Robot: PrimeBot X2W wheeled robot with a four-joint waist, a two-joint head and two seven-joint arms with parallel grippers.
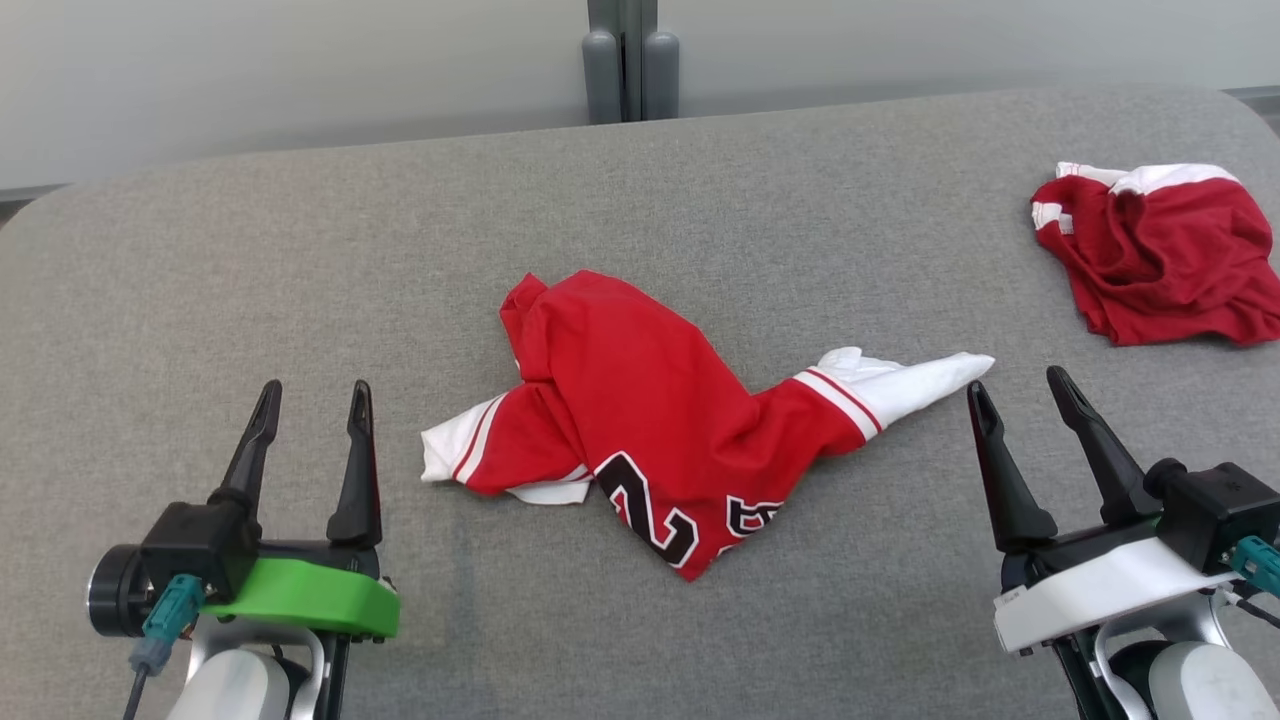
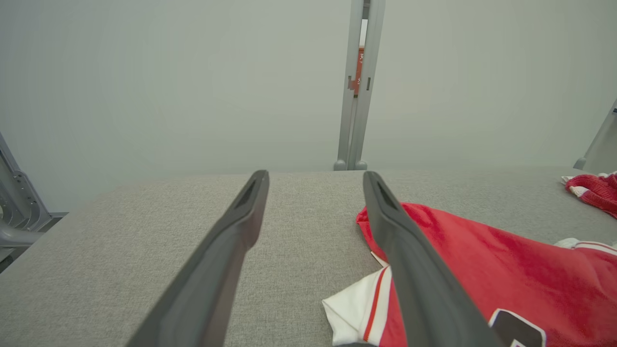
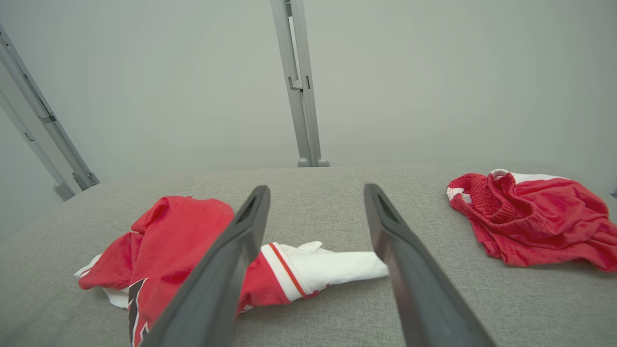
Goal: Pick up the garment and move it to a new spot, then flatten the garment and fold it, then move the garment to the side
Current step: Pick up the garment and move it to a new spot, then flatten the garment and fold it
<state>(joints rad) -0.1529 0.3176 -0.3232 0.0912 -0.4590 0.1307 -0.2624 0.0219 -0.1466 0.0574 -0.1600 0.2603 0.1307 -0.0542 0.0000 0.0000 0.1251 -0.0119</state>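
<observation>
A crumpled red garment (image 1: 640, 400) with white sleeve ends and black numbers lies in the middle of the grey table (image 1: 300, 250). My left gripper (image 1: 313, 400) stands open to its left, near the white sleeve end, apart from the cloth. In the left wrist view the garment (image 2: 482, 260) lies right of the open gripper (image 2: 315, 178). My right gripper (image 1: 1020, 385) is open just right of the other white sleeve tip. The right wrist view has that white sleeve (image 3: 328, 265) lying between and beyond the open fingers of that gripper (image 3: 316, 193).
A second red and white piece of clothing (image 1: 1160, 250) lies bunched at the table's far right, also in the right wrist view (image 3: 535, 217). A grey post (image 1: 630, 60) stands behind the table's far edge against a pale wall.
</observation>
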